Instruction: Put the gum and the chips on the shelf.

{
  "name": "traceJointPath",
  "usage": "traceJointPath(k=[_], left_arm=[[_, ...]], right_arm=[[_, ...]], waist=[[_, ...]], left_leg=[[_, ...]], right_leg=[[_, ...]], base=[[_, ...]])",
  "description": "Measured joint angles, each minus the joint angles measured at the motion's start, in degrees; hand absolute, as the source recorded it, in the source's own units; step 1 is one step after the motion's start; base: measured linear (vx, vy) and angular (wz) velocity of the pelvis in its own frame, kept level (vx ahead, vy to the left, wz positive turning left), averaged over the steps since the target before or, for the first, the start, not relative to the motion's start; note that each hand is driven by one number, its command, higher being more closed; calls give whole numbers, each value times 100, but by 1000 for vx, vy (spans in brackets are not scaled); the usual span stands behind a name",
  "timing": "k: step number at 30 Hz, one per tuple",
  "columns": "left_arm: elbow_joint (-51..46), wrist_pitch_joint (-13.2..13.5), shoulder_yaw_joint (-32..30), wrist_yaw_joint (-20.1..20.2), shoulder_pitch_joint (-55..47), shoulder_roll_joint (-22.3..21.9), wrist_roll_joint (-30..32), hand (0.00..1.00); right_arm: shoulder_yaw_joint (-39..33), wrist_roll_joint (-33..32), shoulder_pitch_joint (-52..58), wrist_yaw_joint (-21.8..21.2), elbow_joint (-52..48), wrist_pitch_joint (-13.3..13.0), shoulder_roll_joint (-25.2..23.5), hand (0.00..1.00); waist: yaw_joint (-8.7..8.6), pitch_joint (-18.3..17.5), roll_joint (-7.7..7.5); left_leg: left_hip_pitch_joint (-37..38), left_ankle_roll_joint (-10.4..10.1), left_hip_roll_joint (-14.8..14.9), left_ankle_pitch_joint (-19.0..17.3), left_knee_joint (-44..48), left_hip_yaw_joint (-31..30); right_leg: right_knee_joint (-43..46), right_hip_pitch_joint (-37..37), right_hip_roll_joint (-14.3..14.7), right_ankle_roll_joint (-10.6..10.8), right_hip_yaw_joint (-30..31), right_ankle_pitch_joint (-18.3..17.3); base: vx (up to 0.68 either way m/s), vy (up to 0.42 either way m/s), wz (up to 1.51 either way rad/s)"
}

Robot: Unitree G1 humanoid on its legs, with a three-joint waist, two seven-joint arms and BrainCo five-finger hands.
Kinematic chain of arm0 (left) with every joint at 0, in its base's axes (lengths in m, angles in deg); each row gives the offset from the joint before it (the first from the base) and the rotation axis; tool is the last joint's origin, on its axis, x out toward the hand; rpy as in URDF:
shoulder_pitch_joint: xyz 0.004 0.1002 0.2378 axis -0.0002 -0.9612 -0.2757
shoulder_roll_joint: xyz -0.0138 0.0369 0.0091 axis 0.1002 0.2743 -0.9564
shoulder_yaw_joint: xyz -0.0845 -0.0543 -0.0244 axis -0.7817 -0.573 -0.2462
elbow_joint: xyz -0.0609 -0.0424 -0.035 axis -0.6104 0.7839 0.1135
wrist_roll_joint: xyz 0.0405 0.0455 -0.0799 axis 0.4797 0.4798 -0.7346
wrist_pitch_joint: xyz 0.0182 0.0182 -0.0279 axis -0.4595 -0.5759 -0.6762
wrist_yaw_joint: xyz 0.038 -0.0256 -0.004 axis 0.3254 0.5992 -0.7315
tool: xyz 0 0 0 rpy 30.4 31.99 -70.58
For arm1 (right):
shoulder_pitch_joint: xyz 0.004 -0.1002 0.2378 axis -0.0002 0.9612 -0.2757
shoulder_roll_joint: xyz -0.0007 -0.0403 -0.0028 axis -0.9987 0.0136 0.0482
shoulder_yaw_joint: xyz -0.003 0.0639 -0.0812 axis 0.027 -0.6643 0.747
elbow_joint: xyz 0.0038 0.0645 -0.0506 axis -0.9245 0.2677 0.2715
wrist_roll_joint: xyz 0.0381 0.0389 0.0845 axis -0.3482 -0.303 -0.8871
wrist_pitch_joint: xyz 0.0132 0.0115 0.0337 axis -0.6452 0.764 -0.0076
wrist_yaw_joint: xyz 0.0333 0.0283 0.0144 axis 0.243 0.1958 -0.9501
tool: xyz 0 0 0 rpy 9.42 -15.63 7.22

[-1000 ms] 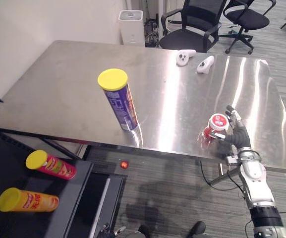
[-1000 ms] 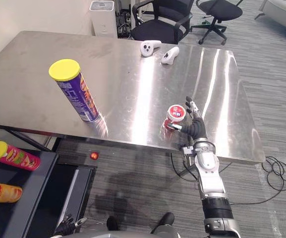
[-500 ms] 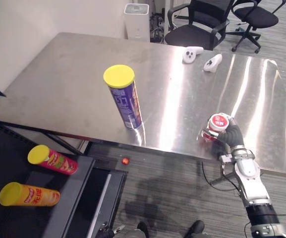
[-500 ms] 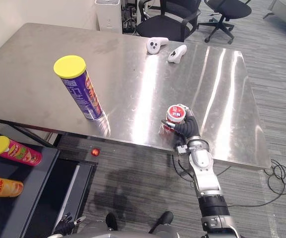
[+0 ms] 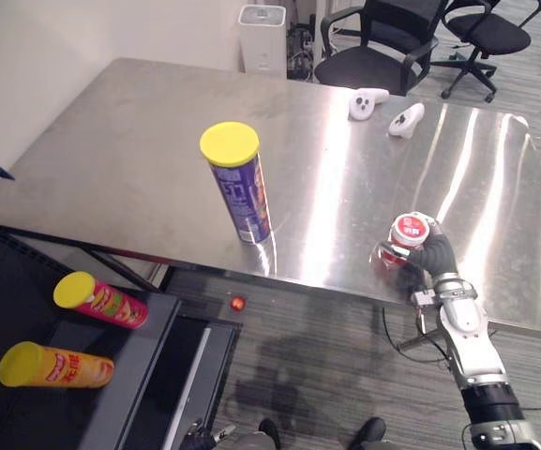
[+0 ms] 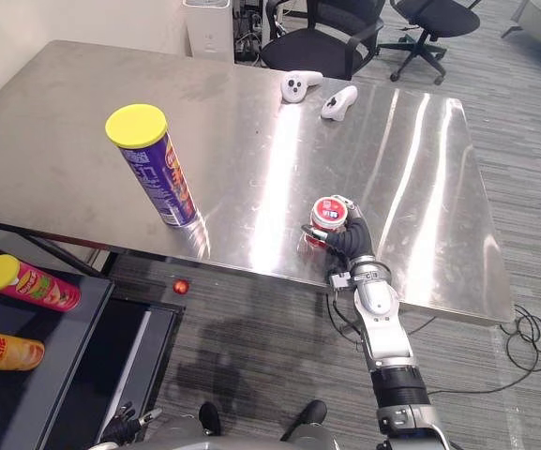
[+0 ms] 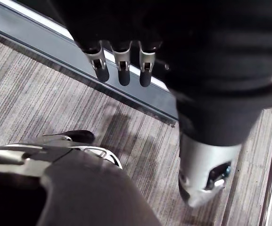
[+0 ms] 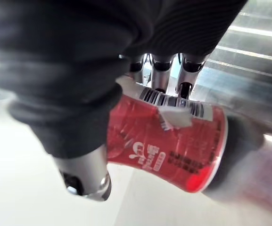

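A red gum tub (image 5: 409, 232) with a white lid stands near the front edge of the steel table (image 5: 139, 159), on its right side. My right hand (image 5: 436, 255) has its fingers (image 8: 157, 66) and thumb curled round the tub (image 8: 168, 146). The chips, a tall purple can (image 5: 240, 192) with a yellow lid, stand upright near the table's middle, well to the left of that hand. The black shelf (image 5: 7, 309) lies at the lower left, below table height. My left hand (image 7: 121, 61) hangs over the floor with relaxed fingers and holds nothing.
A red chips can (image 5: 97, 300) and an orange one (image 5: 54, 366) stand on the shelf. Two white controllers (image 5: 368, 101) (image 5: 407, 119) rest at the table's far side. Office chairs (image 5: 383, 47) and a white bin (image 5: 262, 39) stand behind it.
My right hand's fingers, straight beside the gum tub a second ago, have curled round it. The camera has shifted a little; the chips can has not moved.
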Motion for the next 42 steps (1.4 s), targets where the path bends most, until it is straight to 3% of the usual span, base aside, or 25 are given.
traceJointPath(k=[8,12,26,35,38,41,42], left_arm=[[13,-4,0,1,-1,1,90,0],[22,-6,-14,29,-6,3,194,0],[112,-12,-122,163,-69,67,217,0],[228,-28,-134,154,-132,48,206,0],[232,-102,-263,145,-121,25,176,0],[229,-126,-360,104,-109,-94,101,0],[229,-126,-360,104,-109,-94,101,0]], right_arm=[[-296,-1,240,-12,-683,4,15,100],[-451,-1,420,-118,-1209,-3,18,100],[-458,-14,1168,-456,-1720,-8,1,100],[-361,-44,1294,-451,-1544,-4,3,100],[-12,-130,1165,-446,-1169,3,0,100],[363,-231,744,-446,-954,10,13,100],[363,-231,744,-446,-954,10,13,100]], waist=[[-30,-7,-10],[-39,-17,-29],[-77,-256,-183],[-71,-447,-120],[-74,-436,-94],[-29,-321,88],[-29,-321,88]], left_leg=[[75,0,18,0,16,-1],[118,0,36,0,19,131],[87,14,-9,5,12,178],[-47,74,10,51,133,124],[-372,70,143,43,473,-126],[-839,10,325,134,788,-667],[-839,10,325,134,788,-667]], right_leg=[[254,-18,-65,-18,51,-14],[610,-223,-151,-32,380,-24],[300,-253,-71,-31,624,-23],[343,-277,-96,-50,615,-62],[396,-291,-52,-114,386,-133],[398,-283,96,-235,-153,-213],[398,-283,96,-235,-153,-213]], base=[[-24,-1,0],[-41,22,-16],[-53,-31,-7],[-57,-27,3],[-54,-68,42],[-96,-115,69],[-120,-76,65]])
